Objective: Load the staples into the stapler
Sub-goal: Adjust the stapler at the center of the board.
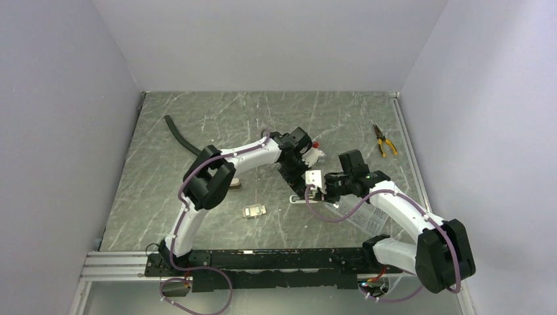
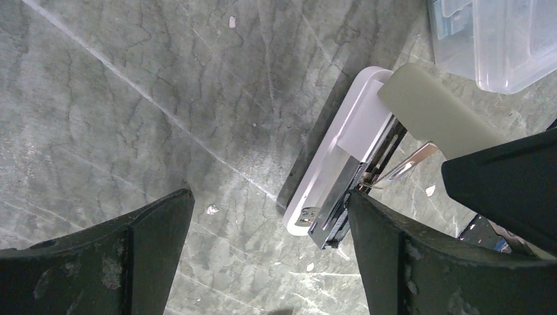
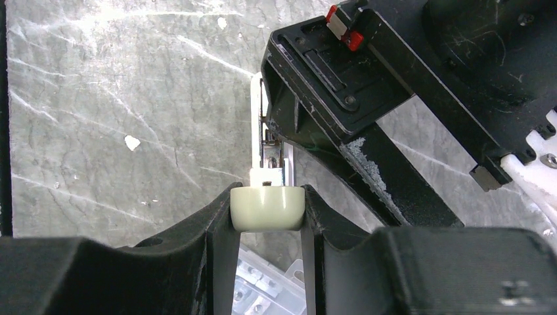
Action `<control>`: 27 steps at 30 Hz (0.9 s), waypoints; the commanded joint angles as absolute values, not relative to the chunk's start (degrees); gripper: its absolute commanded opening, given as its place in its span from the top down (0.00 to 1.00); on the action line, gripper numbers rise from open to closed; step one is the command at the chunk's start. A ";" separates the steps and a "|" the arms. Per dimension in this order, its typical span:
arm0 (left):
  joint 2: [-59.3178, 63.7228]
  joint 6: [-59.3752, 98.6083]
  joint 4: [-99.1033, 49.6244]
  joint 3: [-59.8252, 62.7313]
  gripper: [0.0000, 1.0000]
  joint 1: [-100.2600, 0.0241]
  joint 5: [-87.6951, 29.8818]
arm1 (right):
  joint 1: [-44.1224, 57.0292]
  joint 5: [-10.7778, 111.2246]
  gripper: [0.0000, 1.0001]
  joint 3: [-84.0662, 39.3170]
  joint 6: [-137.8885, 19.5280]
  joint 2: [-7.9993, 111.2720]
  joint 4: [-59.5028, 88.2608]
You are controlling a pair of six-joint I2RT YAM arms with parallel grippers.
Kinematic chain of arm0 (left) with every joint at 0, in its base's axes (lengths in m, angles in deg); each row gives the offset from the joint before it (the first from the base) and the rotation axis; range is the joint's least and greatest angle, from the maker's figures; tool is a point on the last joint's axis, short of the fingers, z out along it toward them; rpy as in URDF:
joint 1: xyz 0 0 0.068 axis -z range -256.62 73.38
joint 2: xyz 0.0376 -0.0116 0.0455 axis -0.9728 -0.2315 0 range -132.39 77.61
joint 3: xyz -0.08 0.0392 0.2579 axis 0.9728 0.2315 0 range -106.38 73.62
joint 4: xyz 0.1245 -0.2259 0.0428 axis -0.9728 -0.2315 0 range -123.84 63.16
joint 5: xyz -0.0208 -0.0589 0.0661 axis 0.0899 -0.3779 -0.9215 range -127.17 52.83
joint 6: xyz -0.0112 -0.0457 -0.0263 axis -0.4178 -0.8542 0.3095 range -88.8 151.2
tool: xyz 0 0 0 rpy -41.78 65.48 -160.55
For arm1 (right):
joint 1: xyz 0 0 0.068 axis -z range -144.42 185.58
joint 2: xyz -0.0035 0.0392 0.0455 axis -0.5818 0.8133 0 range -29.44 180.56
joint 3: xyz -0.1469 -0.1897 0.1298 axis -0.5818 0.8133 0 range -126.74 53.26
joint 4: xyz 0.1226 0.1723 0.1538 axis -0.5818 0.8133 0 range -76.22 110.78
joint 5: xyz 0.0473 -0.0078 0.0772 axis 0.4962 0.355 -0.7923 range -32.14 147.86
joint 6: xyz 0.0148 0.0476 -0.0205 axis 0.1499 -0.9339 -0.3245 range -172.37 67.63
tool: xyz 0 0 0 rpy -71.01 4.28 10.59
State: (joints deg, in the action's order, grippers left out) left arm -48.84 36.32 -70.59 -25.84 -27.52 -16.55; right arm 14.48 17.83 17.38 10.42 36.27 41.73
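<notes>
The stapler (image 2: 358,128) is sitting near the middle of the counter (image 1: 197,216), a little toward the right edge. Its white base seems to be lying on the surface. The right fingers (image 3: 220,243) are clamping narrowly on the olive-grey top arm (image 3: 267,209), one on each side, and are holding it swung up off the metal channel (image 2: 341,197). The left fingers (image 2: 151,249) are standing wide apart above the counter and gripping nothing, with the stapler just beside the right-hand one. A clear compartment box (image 2: 499,46) is lying near the stapler's hinge end. Yellow-handled pliers (image 1: 384,140) are lying toward the far right corner, and a black hose (image 1: 178,134) toward the far left.
</notes>
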 commanded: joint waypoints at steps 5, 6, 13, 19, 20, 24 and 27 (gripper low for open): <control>-52.07 38.20 -68.44 -18.97 0.05 -26.84 -21.92 | 14.92 23.02 1.00 18.79 11.45 35.67 43.29; -51.78 38.27 -68.49 -18.95 0.05 -26.86 -21.88 | 14.93 23.05 1.00 18.68 11.44 35.76 43.26; -50.13 38.04 -67.65 -18.84 0.05 -27.42 -17.49 | 14.93 23.22 1.00 17.95 11.44 36.41 43.62; -49.66 37.52 -67.71 -19.90 0.05 -28.04 -13.31 | 14.85 23.83 1.00 17.76 11.38 37.75 43.67; -49.66 37.44 -67.71 -20.30 0.05 -28.13 -12.59 | 14.75 24.07 1.00 17.56 11.31 38.05 43.72; -48.95 36.44 -67.49 -20.69 0.05 -29.05 -9.84 | 14.13 24.74 1.00 16.35 10.80 39.03 44.47; -48.16 35.81 -66.92 -20.07 0.05 -29.91 -8.07 | 13.32 25.73 1.00 15.91 10.19 39.41 44.49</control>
State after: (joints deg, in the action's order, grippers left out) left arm -46.59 36.45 -66.50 -22.08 -29.22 -11.48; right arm 13.82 18.86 16.27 9.78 37.65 42.36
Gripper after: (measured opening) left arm 0.948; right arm 0.373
